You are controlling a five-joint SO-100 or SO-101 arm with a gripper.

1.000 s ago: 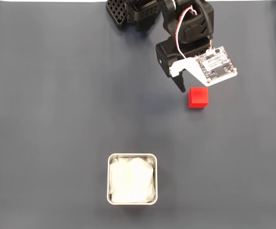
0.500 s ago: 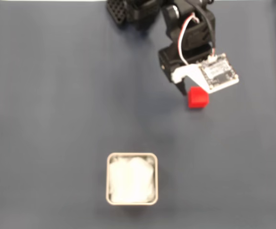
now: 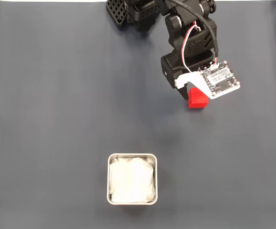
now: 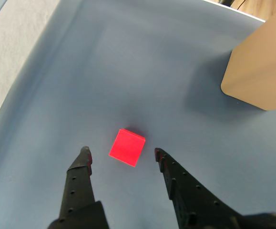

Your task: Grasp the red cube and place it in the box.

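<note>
The red cube (image 3: 198,99) lies on the dark blue-grey mat (image 3: 56,109), upper right of centre in the fixed view, partly under the arm's white camera board (image 3: 219,81). In the wrist view the red cube (image 4: 127,147) sits flat on the mat just ahead of the fingertips, in line with the gap between them. My gripper (image 4: 122,153) is open, its black fingers (image 4: 80,171) on either side and not touching the cube. The box (image 3: 132,179), cream-rimmed with white wrinkly lining, stands near the bottom centre of the fixed view, well apart from the cube.
The arm's black base (image 3: 138,12) stands at the top edge of the fixed view. A tan board (image 4: 264,71) stands at the upper right in the wrist view, and the mat's edge with a pale surface (image 4: 9,43) runs along the left.
The gripper has moved down over the cube, so the camera board now covers the cube's top edge. Cube and box have stayed in place.
</note>
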